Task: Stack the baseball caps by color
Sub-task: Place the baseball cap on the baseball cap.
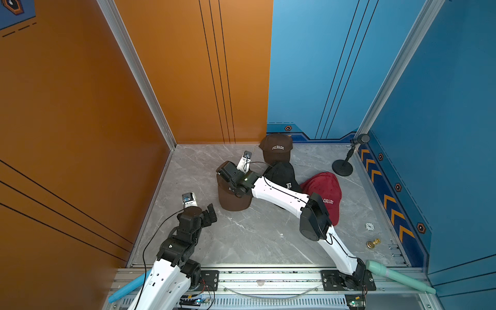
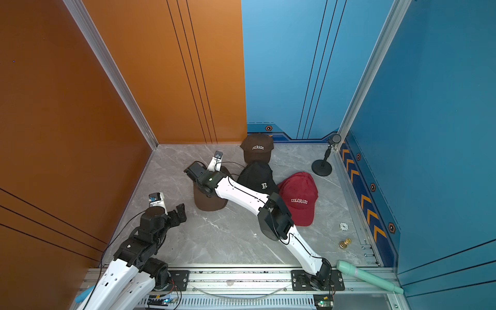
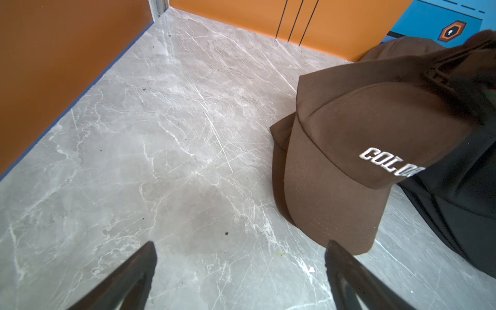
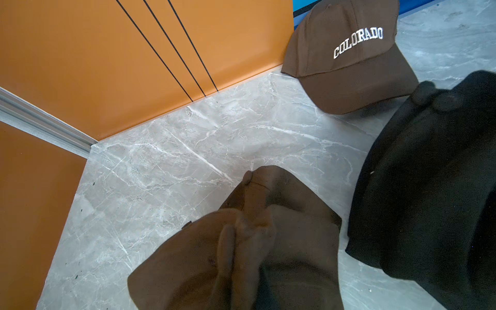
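A dark brown cap [image 1: 233,200] lettered "COLO…" [image 3: 349,150] sits left of centre, its brim over the brim of a second brown cap [image 3: 279,166]. My right gripper [image 1: 228,185] is shut on its crown fabric [image 4: 247,236], which hides the fingers. Another brown "COLORADO" cap [image 1: 276,147] [image 4: 349,67] lies by the back wall. A black cap with a white "R" [image 1: 284,174] lies between them, and a red "COLORADO" cap [image 1: 326,193] lies to the right. My left gripper [image 3: 240,244] [image 1: 212,212] hovers open over bare floor, just left of the brown brims.
A black microphone stand [image 1: 342,167] stands at the back right corner. A white disc [image 1: 369,226] and a brass piece [image 1: 373,243] lie near the right wall. A green tube [image 1: 397,276] and a blue tube [image 1: 128,288] rest on the front rail. Orange and blue walls enclose the marble floor [image 1: 255,241].
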{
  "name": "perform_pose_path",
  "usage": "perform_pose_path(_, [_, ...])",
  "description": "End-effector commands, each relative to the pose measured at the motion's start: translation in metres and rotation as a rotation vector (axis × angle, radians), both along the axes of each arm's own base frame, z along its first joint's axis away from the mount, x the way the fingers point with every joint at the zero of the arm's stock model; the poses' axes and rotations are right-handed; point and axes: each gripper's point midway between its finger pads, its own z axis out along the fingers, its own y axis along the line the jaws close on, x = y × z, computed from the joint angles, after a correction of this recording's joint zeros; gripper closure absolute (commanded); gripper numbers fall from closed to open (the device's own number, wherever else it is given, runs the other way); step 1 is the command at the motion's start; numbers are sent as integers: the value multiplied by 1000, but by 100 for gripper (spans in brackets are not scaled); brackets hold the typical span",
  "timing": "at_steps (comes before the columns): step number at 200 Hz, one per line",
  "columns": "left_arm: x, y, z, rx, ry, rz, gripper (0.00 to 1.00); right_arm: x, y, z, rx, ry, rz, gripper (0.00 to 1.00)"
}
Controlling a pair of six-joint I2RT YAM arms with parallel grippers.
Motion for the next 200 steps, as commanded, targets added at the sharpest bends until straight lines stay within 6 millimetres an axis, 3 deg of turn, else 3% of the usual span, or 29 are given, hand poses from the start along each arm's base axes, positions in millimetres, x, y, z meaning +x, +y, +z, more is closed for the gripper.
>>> perform_pose_path(1, [3, -5, -3, -15, 6, -22, 2, 11, -11, 1, -12, -3, -43, 100])
perform_pose_path(65, [12, -19, -12, 17, 72, -89, 2, 28, -17, -17, -13, 26, -61, 100])
perform_pose_path(112, [22, -32, -22, 16, 137, -146, 2, 36, -17, -27, -28, 35, -68, 95])
perform_pose_path(121, [22, -33, -23, 18, 143, -149, 2, 37, -18, -30, -29, 37, -70, 89])
perform_pose_path(140, [23, -35, -24, 16, 141, -156, 2, 40, -20, -33, -32, 42, -72, 58])
perform_pose_path(149, [23, -35, -24, 16, 139, -157, 2, 43, -21, -35, -35, 45, -70, 49])
perform_pose_path(200, [24, -39, -25, 13, 145, -179, 2, 52, -19, -17, -46, 26, -12, 31])
